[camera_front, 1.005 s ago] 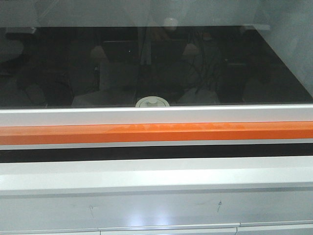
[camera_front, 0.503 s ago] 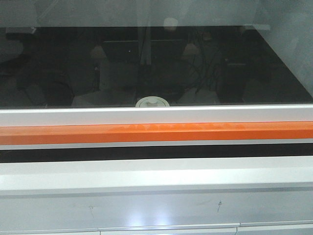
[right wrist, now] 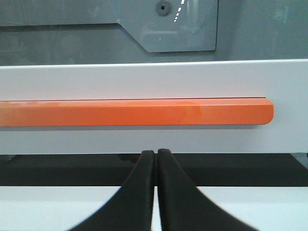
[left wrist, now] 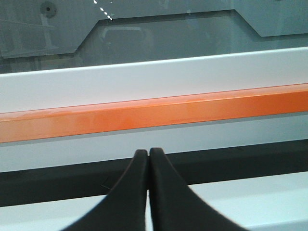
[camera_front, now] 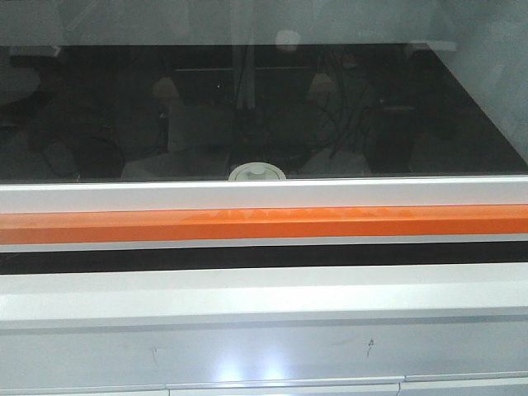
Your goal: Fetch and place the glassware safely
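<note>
Glass jar point(camera_front: 257, 172), only its cream lid showing, sits at centre beyond the orange bar point(camera_front: 264, 223), seen through the glass pane point(camera_front: 396, 107). Left pincer point(left wrist: 148, 153) and right pincer point(right wrist: 156, 153), both pressed closed and empty, face the bar from the near side. Neither is evidently nearer.

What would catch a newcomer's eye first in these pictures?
The orange bar runs across the whole front view, set in a white frame under a dark glass pane. The jar's cream lid peeks over the frame at the pane's bottom middle. In the wrist views the left hand and right hand are both shut, empty, facing that bar.
</note>
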Robot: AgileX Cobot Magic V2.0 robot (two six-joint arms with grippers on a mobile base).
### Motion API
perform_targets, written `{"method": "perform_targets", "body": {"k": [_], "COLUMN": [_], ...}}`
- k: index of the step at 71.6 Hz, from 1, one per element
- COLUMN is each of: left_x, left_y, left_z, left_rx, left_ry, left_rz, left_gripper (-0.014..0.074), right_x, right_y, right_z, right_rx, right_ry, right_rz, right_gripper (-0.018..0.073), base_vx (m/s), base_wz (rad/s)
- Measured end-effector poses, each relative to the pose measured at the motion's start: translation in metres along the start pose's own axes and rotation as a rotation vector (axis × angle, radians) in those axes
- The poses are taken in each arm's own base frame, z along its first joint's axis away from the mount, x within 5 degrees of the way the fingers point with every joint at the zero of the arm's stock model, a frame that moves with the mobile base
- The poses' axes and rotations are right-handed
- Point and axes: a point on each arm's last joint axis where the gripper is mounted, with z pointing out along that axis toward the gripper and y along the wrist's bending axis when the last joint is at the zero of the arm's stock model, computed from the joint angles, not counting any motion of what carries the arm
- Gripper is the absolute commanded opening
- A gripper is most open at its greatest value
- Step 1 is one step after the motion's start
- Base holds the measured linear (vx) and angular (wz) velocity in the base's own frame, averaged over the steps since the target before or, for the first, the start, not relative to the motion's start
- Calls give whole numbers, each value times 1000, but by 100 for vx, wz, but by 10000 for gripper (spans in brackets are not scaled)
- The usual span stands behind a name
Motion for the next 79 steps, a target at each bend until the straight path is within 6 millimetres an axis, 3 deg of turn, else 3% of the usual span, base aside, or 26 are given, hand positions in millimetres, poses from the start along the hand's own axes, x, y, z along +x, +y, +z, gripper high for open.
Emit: {"method": "perform_targets", "body": {"k": [28,41,51,60,79], "left_x": [-8,-53,-71,-72,-72], "left_y": [0,0,1,0,0], "left_z": [0,1,20,34,39], "left_rx": [6,7,3,3,6], "left_ry": [-76,-143,-53,20,19], "left_rz": [-78,-98,-48,-37,-35], "left_gripper": [-7,-7,-7,-7,-7], "right_x": [-7,-46,-74,-87,-80], "right_y": [0,1,2,2,2], "right_z": [0,0,15,32,53], "right_rx": [0,-6,-4,-2,5], "right_ry": [-55,-90,-31,36,131], "right_rz": [77,91,75,66,62], "right_gripper": [-8,-8,-8,-8,-8], "base_vx": [0,0,0,0,0], "base_wz": [0,0,0,0,0]}}
